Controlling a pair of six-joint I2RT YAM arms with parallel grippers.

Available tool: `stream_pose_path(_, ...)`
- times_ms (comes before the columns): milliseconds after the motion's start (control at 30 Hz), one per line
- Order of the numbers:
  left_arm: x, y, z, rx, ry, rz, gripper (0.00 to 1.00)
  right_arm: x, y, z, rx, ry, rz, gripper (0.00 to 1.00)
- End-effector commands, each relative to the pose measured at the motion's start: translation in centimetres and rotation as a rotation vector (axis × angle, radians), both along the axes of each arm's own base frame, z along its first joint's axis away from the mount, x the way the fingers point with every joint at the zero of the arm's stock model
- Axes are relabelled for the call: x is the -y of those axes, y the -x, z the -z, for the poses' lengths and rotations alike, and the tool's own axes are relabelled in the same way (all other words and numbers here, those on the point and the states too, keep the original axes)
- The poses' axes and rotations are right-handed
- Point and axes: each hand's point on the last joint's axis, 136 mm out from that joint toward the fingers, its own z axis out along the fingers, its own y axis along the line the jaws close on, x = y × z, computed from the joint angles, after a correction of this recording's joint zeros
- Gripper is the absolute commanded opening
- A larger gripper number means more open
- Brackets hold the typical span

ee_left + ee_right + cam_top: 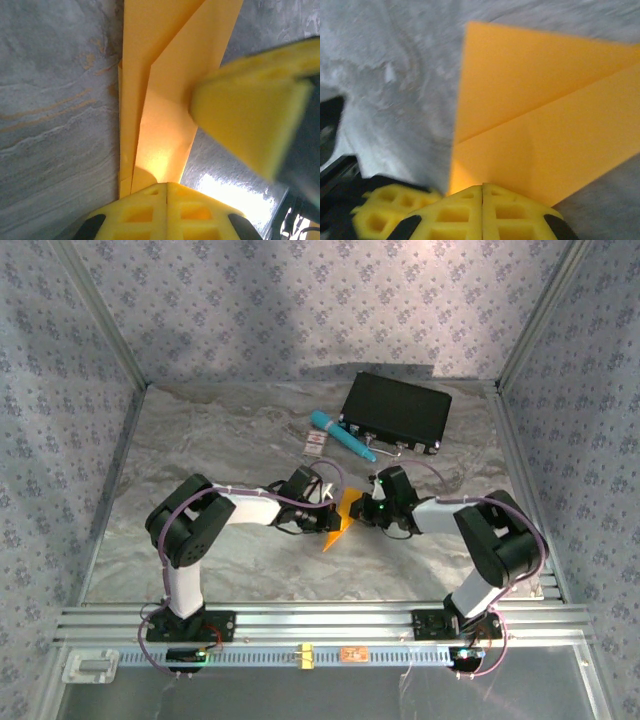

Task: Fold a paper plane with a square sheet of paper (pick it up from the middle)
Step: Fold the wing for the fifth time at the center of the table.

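closest to the lens, at the bottom edge of the left wrist view, the left gripper [166, 187] has its yellow lattice-plastic fingers pressed together, pinching the near end of the folded orange-yellow square sheet of paper [160, 100]. the sheet runs up the middle of that frame in long overlapping layers with a slanted crease. the grey marbled table top [55, 110] lies behind it at the left. at the right, a blurred yellow finger [245, 120] of the other arm touches the sheet's right edge.

in the right wrist view the right gripper [482, 189] sits at bottom centre. its fingers are closed tight on the sheet's edge, and the paper spreads toward the upper right with one diagonal crease.

in the top view the two black-and-white arms reach inward and meet at the centre of the frame. the sheet is held between them, its narrow point aimed at the lower left. in the upper centre, from left to right, lie a small white-and-red card [317, 445], a teal cylindrical pen [340, 435] just beside it, and a black rectangular case [397, 410].
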Motion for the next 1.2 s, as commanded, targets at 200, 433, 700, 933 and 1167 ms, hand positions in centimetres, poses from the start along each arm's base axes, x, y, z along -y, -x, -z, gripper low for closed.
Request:
stream_pose_path(200,-2.5,1.9,3.4,-0.070,-0.116,-0.018,0.00,4.8,-4.2,0.5,0.010,0.001,0.143,0.07)
stream_pose_path(433,-2.5,1.9,3.3,-0.069,-0.111,-0.022,0.00,6.7,-5.6,-0.2,0.020,-0.015,0.201,0.08)
stream_pose_path(700,-2.4,1.9,3.1,-0.065,-0.104,-0.023,0.00,5.7,-4.4,-3.8,0.096,-0.027,0.163,0.10)
stream_pose_path(933,-2.3,1.7,2.8,-0.060,-0.097,-0.026,0.00,1.4,-1.0,-2.9,0.058,-0.029,0.062,0.09)
stream_pose_path(1167,-2.2,1.6,2.6,-0.054,-0.083,-0.029,0.00,-0.2,0.8,0.2,-0.015,-0.010,0.014,0.07)
